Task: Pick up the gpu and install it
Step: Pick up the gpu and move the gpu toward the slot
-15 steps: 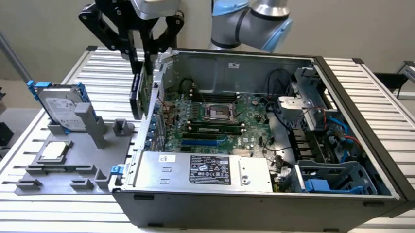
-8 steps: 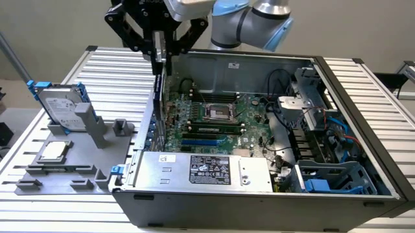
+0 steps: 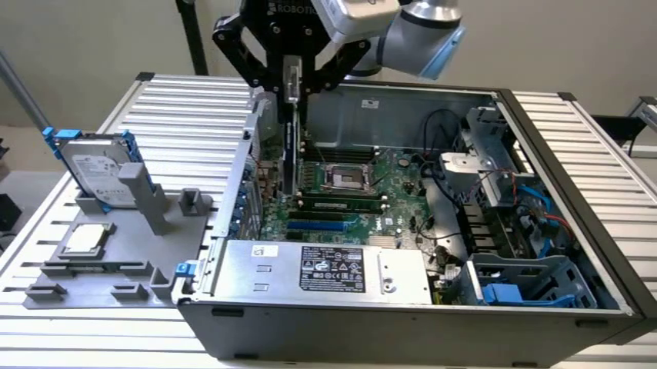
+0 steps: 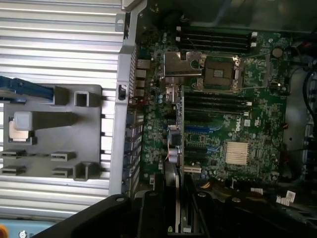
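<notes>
On the exterior view's left, a slatted metal table (image 3: 185,100) carries a grey fixture (image 3: 103,254). A hard drive (image 3: 98,173) in a blue frame stands upright at the fixture's back, and a processor chip (image 3: 85,240) lies flat nearer the front. Just beside the fixture sits an open computer case (image 3: 411,323). Above the case's left wall, the black gripper (image 3: 292,84) hangs fingers-down, clamped on the top edge of the gpu (image 3: 291,146). The card is upright and edge-on, inside the case close to that left wall. Its lower edge hangs in the air above the motherboard (image 3: 395,181), clear of the slots. Further right on the board are the CPU socket (image 3: 346,178) and memory sticks (image 3: 339,204) just in front of it. A silver power supply (image 3: 318,269) runs along the case's near wall. Far right are loose cables and a blue drive cage (image 3: 524,284). Wrist view: the gripper (image 4: 177,208) fingers sit either side of the gpu (image 4: 174,148), seen edge-on over the motherboard (image 4: 223,124), with the fixture (image 4: 59,114) outside the case wall.
</notes>
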{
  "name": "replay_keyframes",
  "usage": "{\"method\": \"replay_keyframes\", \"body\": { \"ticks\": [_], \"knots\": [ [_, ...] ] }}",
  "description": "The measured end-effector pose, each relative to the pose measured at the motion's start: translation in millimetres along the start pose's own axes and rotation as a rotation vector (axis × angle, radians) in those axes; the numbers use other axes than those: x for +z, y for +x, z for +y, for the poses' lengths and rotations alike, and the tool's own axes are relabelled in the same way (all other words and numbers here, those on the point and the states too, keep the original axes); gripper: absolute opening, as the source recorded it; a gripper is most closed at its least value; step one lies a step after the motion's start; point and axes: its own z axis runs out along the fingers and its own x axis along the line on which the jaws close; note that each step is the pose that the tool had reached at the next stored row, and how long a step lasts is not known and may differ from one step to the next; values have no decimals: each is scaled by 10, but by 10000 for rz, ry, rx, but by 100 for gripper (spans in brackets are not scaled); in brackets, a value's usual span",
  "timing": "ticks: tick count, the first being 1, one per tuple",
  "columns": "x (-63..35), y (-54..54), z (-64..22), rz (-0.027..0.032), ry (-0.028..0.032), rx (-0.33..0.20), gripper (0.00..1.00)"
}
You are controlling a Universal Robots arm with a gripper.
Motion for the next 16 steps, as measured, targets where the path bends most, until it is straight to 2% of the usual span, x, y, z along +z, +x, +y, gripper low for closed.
{"method": "replay_keyframes", "body": {
  "ticks": [16],
  "knots": [
    [212, -547, 33, -6, 63, 254, 27]
  ]
}}
